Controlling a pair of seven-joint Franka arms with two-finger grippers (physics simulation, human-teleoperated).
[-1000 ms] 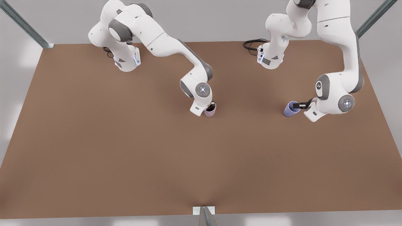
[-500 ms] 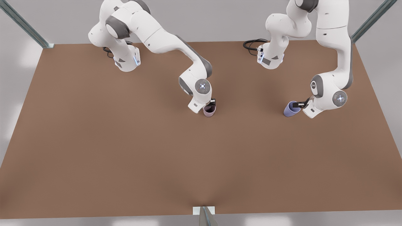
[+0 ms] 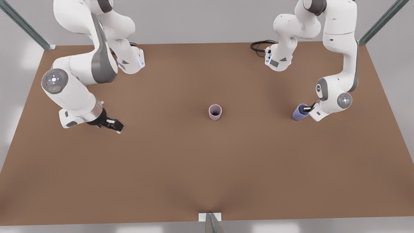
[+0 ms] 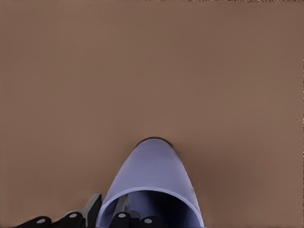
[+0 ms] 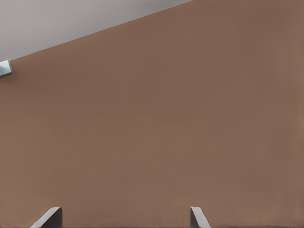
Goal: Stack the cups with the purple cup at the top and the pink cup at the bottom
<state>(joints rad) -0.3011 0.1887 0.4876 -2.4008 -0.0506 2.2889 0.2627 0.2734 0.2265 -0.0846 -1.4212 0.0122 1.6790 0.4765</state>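
Brown worktop (image 3: 181, 168) lying under a pale grey backdrop.

The plain worktop is filling most of the front view, with a grey wall (image 3: 200, 19) running along behind it at 12 o'clock. Metal frame struts are slanting in at 10 o'clock (image 3: 26, 27) and 2 o'clock (image 3: 381, 21), a third strut (image 3: 212, 223) is standing at 6 o'clock, and a black cable (image 3: 260, 45) is looping on the worktop near 1 o'clock.

No legible text, labels, brand marks, numbers or signs are showing anywhere in the current views.
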